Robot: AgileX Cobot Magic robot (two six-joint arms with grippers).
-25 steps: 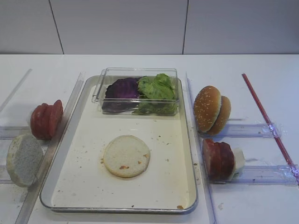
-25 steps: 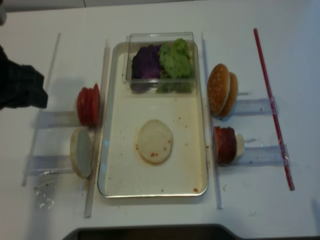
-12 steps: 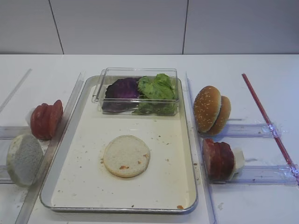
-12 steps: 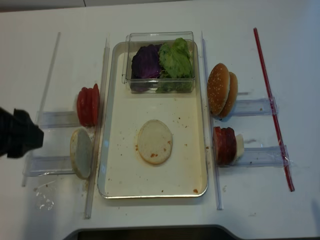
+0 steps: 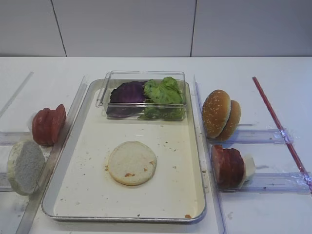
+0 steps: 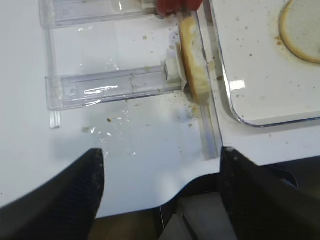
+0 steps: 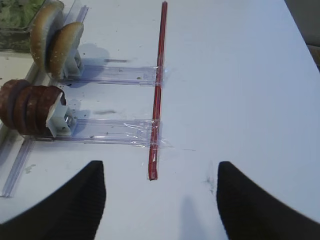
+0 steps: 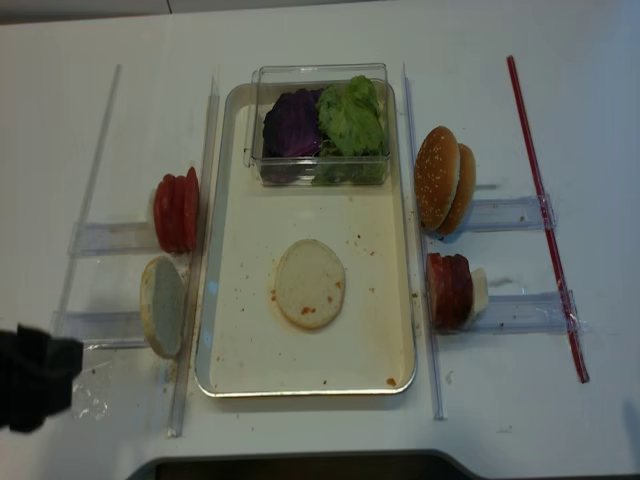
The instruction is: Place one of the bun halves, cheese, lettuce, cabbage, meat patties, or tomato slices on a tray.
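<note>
One flat pale bun half lies on the silver tray. A second bun half stands on edge left of the tray, with the tomato slices behind it. Cabbage and lettuce fill a clear box at the tray's far end. On the right stand the meat patties with a white block against them. My left gripper is open and empty over the table's front-left edge. My right gripper is open and empty over bare table.
Sesame-seeded buns stand on edge behind the patties. Clear plastic rails hold the stacks on both sides. A red strip runs down the right side. The left arm shows at the front left.
My left arm has drawn back along the table's left side toward the front edge, away from the tomato slices. The food, the tray and the right gripper have not moved.
</note>
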